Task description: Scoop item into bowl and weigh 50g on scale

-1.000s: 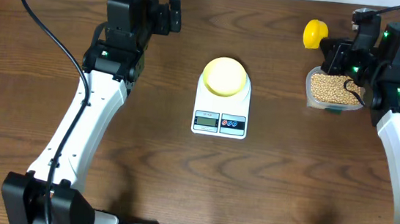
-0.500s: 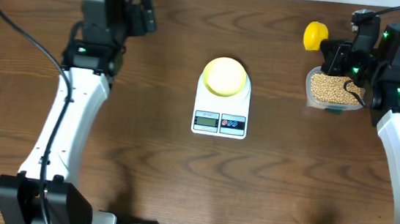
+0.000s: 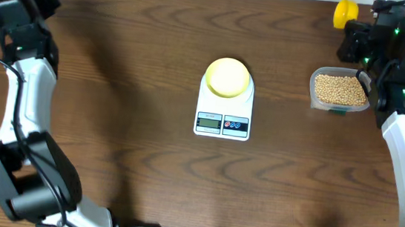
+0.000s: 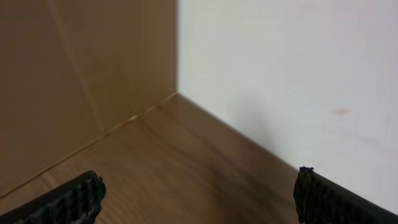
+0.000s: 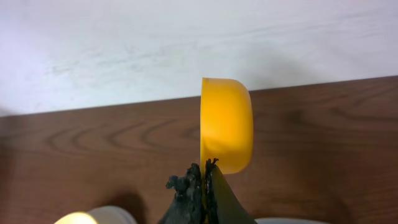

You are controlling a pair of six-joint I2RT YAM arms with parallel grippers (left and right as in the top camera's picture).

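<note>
Just one bowl [image 3: 228, 77], one scale [image 3: 222, 124], one scoop [image 5: 227, 124], one tub [image 3: 313, 94].

Shows even, soft overhead light; throws faint, diffuse shadows left of the scale [image 3: 224, 108]; looks slightly soft in the left wrist view, sharp overhead.

A dark brown wood-grained table [image 3: 145, 168], a pale-yellow round bowl [image 3: 227, 77], a white plastic scale [image 3: 206, 103], tan round beans [image 3: 339, 89] and a bright yellow plastic scoop [image 5: 227, 124] are seen.

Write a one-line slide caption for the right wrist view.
Right tool shut on a yellow scoop, its cup on edge, wooden table behind.
</note>
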